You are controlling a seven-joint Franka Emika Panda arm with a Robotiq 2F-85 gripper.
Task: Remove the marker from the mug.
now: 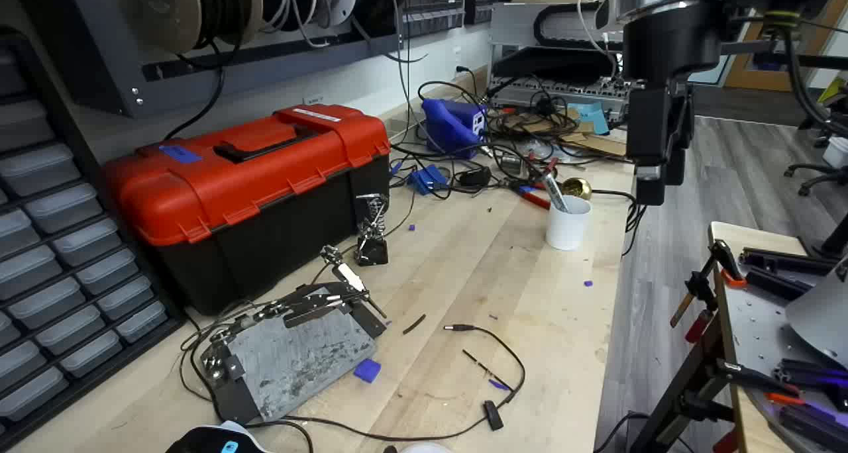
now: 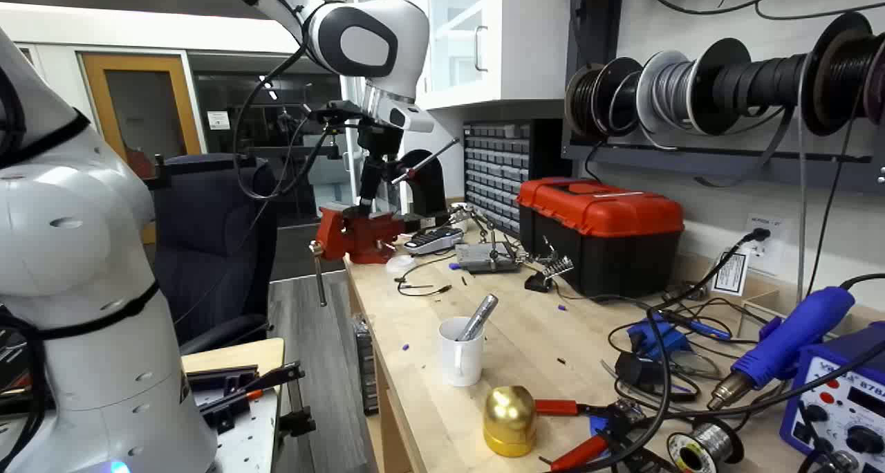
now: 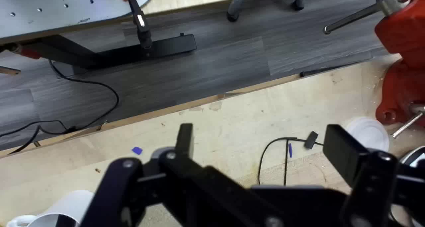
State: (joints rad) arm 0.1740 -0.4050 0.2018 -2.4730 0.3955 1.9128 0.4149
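Marker (image 2: 479, 317) is inside the mug (image 2: 460, 354), standing at a slant, its upper end projecting above the rim. In both exterior views the long axis tilts toward the toolbox (image 2: 600, 214), away from the long edge of the worktop (image 1: 517, 267). The hand (image 3: 261, 137) is spread wide, with nothing between its fingers (image 3: 184, 137). It hangs higher than the mug and well apart from it; in the wrist view the mug sits in the lower left corner, partly out of picture. Assessment: removal is not yet done, and the next move calls for a traverse toward the mug, then a descent with the fingers turned to match the slant. Edge condition: the mug stands near that long edge, so a sideways knock could send it over. A gold pot (image 2: 509, 421) and pliers (image 2: 557, 408) are near the mug, and a wide swing on their side risks contact. Room for the approach appears greater on the vise (image 2: 356, 236) side, where the worktop carries small scraps (image 1: 587, 283) and a cable (image 1: 523, 368).
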